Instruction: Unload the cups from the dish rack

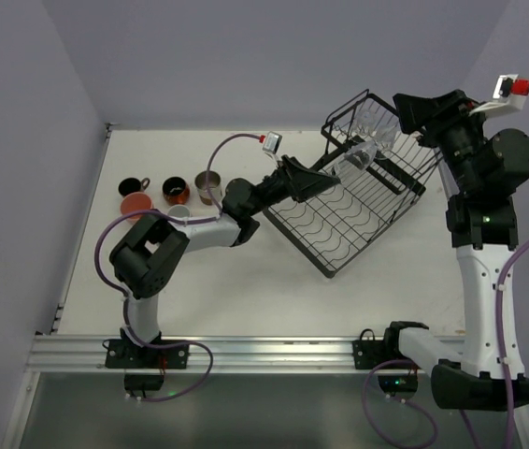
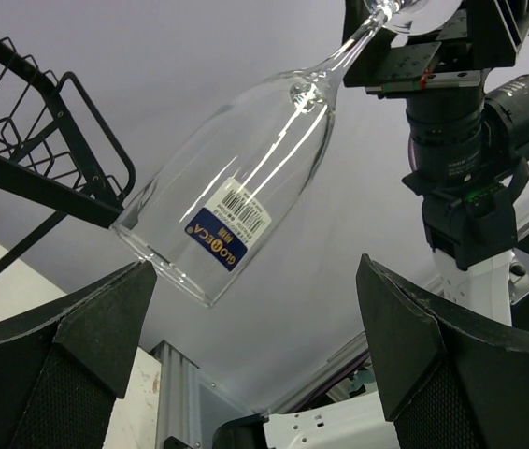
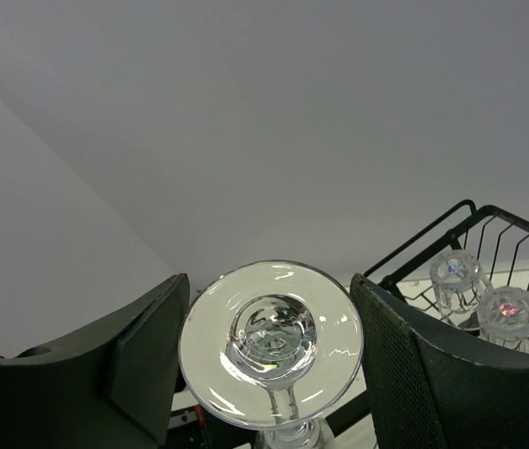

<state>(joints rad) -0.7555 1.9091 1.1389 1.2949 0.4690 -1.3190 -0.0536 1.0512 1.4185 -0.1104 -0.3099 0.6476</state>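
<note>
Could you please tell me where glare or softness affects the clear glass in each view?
Top external: the stemmed glass is small and blends into the dish rack wires. Left wrist: sharp, bright streaks along its bowl, label readable. Right wrist: its foot shows white glints; the two glasses behind look softer.

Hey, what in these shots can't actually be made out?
Stemmed glass foot: left wrist view, cut off by the top edge.
Its bowl: right wrist view, hidden under its own foot.
Cup beside the left arm: top view, partly hidden by that arm.
Two glasses in the rack: top view, lost among the wires.
</note>
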